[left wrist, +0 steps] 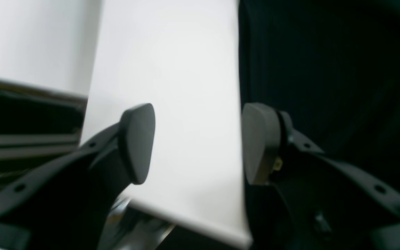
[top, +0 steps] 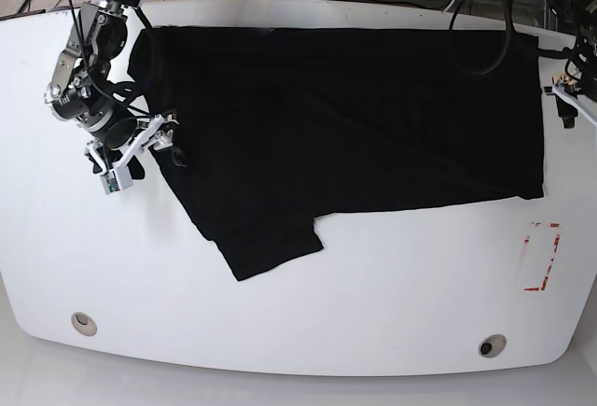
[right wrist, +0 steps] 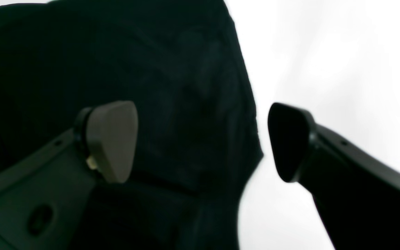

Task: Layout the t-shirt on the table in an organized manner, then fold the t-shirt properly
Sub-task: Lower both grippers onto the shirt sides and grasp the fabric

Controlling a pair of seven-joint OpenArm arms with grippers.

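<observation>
Both claws gaped empty — the right gripper (right wrist: 200, 142) straddling a sleeve edge of the t-shirt (top: 345, 117), the left gripper (left wrist: 198, 142) at its hem — spread across the table (top: 373, 313); folding seemingly awaited firm pinches.

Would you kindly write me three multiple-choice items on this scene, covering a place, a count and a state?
1. Where is the red tape rectangle in the base view?
A. lower right of the table
B. upper left
C. under the t-shirt

2. How many round metal-ringed holes show near the table's near edge?
A. none
B. two
C. four

3. How does the right claw stand?
A. shut on the t-shirt
B. open
C. out of view

Answers: 1 A, the tape lies on bare white below the t-shirt's right end. 2 B, one hole left, another hole right. 3 B, the right wrist view shows a wide gap between its fingers.
</observation>
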